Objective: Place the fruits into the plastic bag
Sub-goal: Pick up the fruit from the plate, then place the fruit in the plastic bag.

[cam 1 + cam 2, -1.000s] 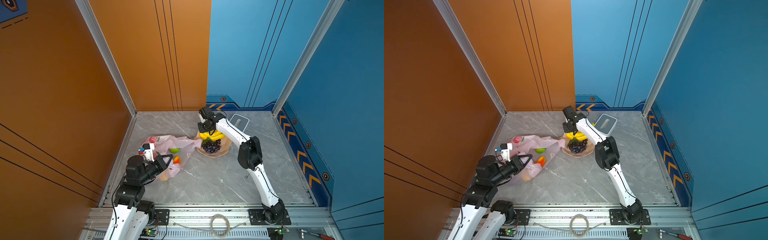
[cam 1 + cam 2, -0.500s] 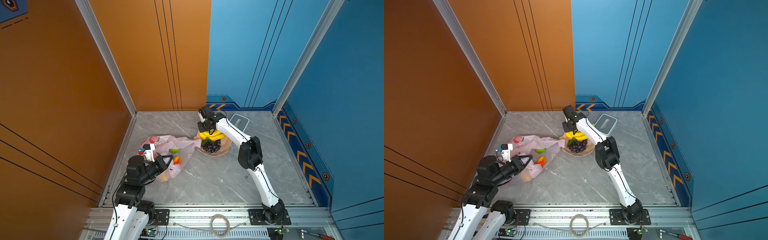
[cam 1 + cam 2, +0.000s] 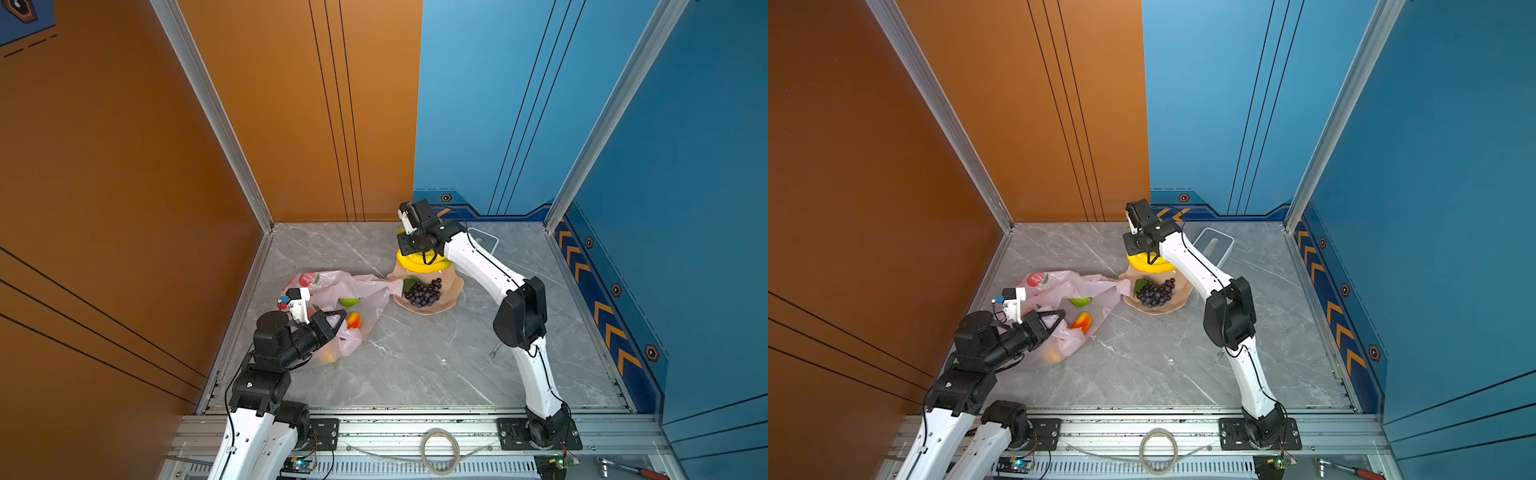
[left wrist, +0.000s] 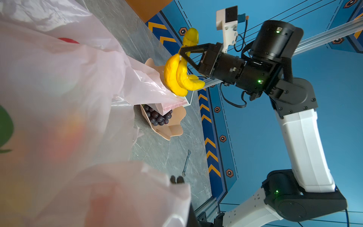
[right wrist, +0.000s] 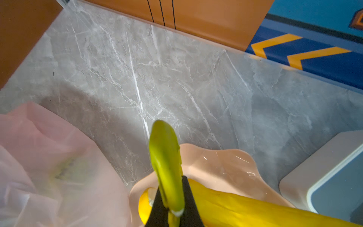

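Over the far part of the worktop [image 3: 415, 365], grips the bananas [image 3: 419, 264] by their green stem [image 5: 165, 157] with the right tool [image 4: 181, 54], clamped tight above the beige plate [image 3: 451, 300]. Cannot tell whether they touch the plate or hang clear of it. Loses the pinch itself under the wrist in both top views and catches it only from the two wrists.

Finds the grapes [image 3: 424, 293] on the plate, partly covered in the left wrist view by a fold of the plastic bag [image 3: 368, 286].

At the near left, pinches the bag's raised rim with the left tool [image 3: 340, 316], closed on the film, with most of the fingertips [image 4: 172, 179] buried under plastic. Through the film, makes out a green fruit [image 3: 349, 301] and a red-yellow mango [image 3: 353, 320], but cannot name the blurred yellowish lump [image 3: 329, 356] nearer. Cannot tell print from fruit at the red patch [image 3: 307, 279].

Behind the right arm in a top view, catches only a corner of the white-grey box [image 3: 484, 240].
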`<state>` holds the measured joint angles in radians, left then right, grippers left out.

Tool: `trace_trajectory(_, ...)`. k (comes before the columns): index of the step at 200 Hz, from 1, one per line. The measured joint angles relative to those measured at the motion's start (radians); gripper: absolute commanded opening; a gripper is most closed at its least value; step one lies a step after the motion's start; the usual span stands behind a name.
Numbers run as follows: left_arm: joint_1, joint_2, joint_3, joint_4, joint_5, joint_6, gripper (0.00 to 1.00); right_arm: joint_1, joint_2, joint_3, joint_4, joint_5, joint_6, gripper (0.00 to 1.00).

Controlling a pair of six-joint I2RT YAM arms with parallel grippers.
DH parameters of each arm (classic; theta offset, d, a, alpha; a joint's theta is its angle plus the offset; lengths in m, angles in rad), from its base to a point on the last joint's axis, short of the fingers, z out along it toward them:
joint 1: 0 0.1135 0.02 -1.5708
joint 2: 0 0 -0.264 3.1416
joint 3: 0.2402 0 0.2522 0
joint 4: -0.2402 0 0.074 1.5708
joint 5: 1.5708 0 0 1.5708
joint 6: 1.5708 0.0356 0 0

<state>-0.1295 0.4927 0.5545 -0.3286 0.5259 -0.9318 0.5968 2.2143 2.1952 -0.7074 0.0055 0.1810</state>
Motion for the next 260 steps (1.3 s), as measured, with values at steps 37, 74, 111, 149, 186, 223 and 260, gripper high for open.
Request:
trace_trajectory(37,0.0,0.0,0.0,0.0,0.0,0.0,0.0,0.0,-0.068,-0.038,0.02,-0.001,0.0,0.07)
trace_trajectory(74,0.0,-0.001,-0.005,0.003,0.0,0.0,0.0,0.0,-0.155,-0.086,0.029,-0.008,0.007,0.08)
trace_trajectory(111,0.0,-0.001,-0.008,0.01,0.003,-0.001,0.0,-0.001,-0.285,-0.13,0.046,-0.038,0.034,0.08)
trace_trajectory(149,0.0,-0.001,-0.01,0.017,0.003,-0.001,0.0,-0.012,-0.422,-0.21,0.097,-0.097,0.103,0.1)
trace_trajectory(186,0.0,-0.002,-0.01,0.018,0.003,-0.001,0.0,-0.034,-0.545,-0.341,0.175,-0.156,0.203,0.12)
trace_trajectory(223,0.0,-0.01,-0.01,0.018,0.003,-0.001,0.0,-0.041,-0.636,-0.453,0.259,-0.217,0.305,0.12)
trace_trajectory(260,0.0,-0.011,-0.01,0.018,0.003,-0.005,0.0,-0.041,-0.722,-0.591,0.394,-0.296,0.447,0.12)
